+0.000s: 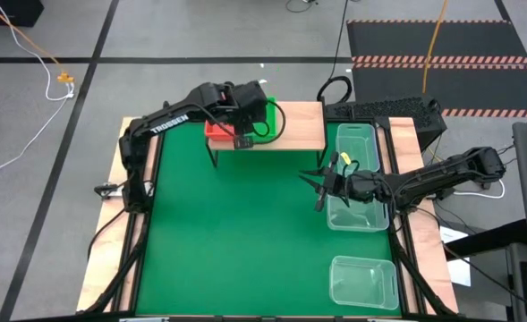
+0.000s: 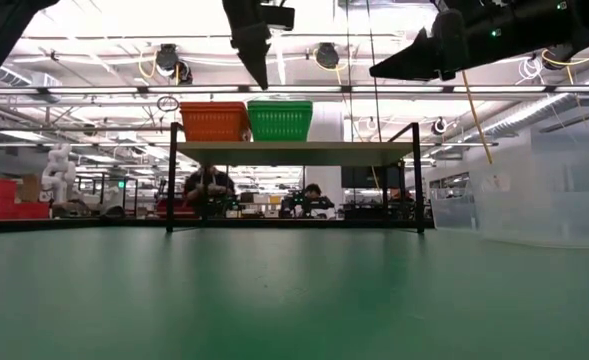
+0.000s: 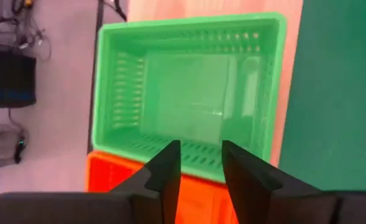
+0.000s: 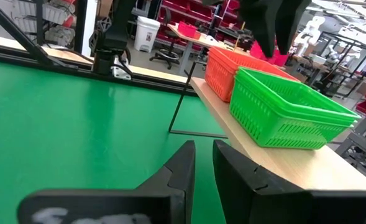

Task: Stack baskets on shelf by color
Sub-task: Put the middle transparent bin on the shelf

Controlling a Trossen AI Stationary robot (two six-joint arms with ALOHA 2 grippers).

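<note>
left gripper (image 3: 199,163): above red basket (image 1: 216,131) and green basket (image 3: 189,93) on shelf (image 1: 299,125), fingers slightly apart, empty | right gripper (image 4: 202,163) (image 1: 357,179): over desk (image 1: 236,233) beside clear baskets, fingers nearly together, empty

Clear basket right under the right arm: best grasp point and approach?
Judgement: pinch the long wall of the clear basket that faces the mat centre, from straight above. It sits upright and open-topped, so its thin rim is exposed; the whole basket looks too wide to span. The right tool hangs just above that edge. The left tool is over the shelf.
</note>
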